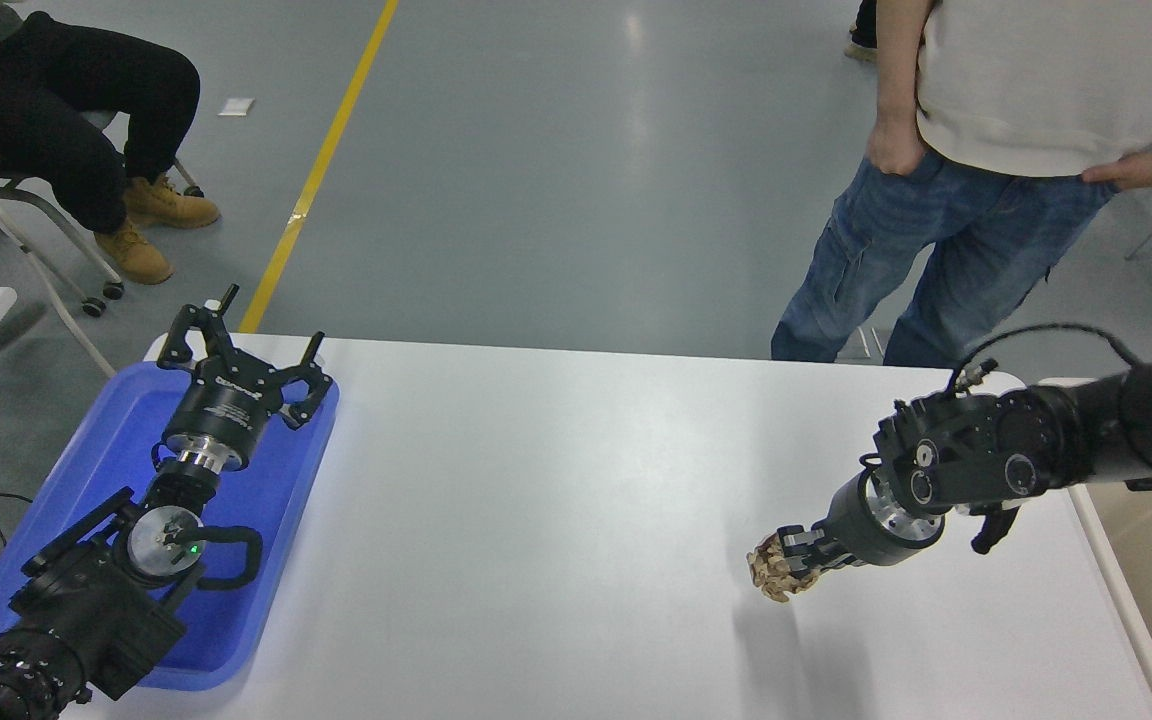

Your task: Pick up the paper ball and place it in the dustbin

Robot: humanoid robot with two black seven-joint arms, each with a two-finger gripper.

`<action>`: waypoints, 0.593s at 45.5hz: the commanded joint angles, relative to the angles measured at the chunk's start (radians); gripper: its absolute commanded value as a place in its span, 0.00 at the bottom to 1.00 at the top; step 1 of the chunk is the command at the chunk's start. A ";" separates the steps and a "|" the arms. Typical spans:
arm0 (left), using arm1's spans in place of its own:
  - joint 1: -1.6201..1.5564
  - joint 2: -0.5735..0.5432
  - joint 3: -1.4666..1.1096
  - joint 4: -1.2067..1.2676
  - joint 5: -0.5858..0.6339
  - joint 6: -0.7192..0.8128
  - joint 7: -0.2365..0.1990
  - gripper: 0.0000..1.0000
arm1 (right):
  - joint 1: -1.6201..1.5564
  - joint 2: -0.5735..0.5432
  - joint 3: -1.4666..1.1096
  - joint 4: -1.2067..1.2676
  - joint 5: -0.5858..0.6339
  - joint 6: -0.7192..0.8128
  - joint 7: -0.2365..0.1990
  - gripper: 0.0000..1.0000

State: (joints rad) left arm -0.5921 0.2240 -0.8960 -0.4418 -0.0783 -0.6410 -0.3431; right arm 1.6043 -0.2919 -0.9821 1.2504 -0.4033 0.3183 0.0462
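My right gripper is shut on the paper ball, a crumpled tan-brown wad, and holds it raised above the white table at the right of the middle. Its shadow lies on the table below it. The dustbin is a cream bin at the table's right edge; only part of it shows, behind and below my right arm. My left gripper is open and parked over the blue tray at the left.
A shallow blue tray lies at the table's left end under my left arm. A person in jeans stands at the far right side. Another person sits on a chair at the top left.
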 commanded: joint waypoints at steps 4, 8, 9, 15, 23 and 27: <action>0.000 0.000 0.000 0.000 0.000 0.000 0.000 1.00 | 0.223 -0.075 -0.032 0.032 0.004 0.102 0.000 0.00; 0.000 0.000 0.000 0.000 0.000 0.000 0.001 1.00 | 0.279 -0.093 -0.032 0.032 0.004 0.139 -0.002 0.00; 0.000 0.000 0.000 0.000 0.000 0.000 0.000 1.00 | 0.292 -0.096 -0.032 0.032 0.004 0.146 -0.002 0.00; 0.000 0.000 0.000 0.000 0.000 0.000 0.001 1.00 | 0.350 -0.131 -0.032 0.032 0.003 0.197 -0.002 0.00; 0.000 0.000 0.000 0.000 0.000 0.000 0.001 1.00 | 0.425 -0.171 -0.033 0.032 0.001 0.258 -0.002 0.00; 0.000 0.000 0.000 0.000 0.000 0.000 0.000 1.00 | 0.459 -0.185 -0.033 0.032 0.001 0.284 -0.002 0.00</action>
State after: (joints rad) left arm -0.5922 0.2239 -0.8959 -0.4418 -0.0782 -0.6413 -0.3430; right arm 1.9566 -0.4286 -1.0132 1.2804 -0.4012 0.5257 0.0447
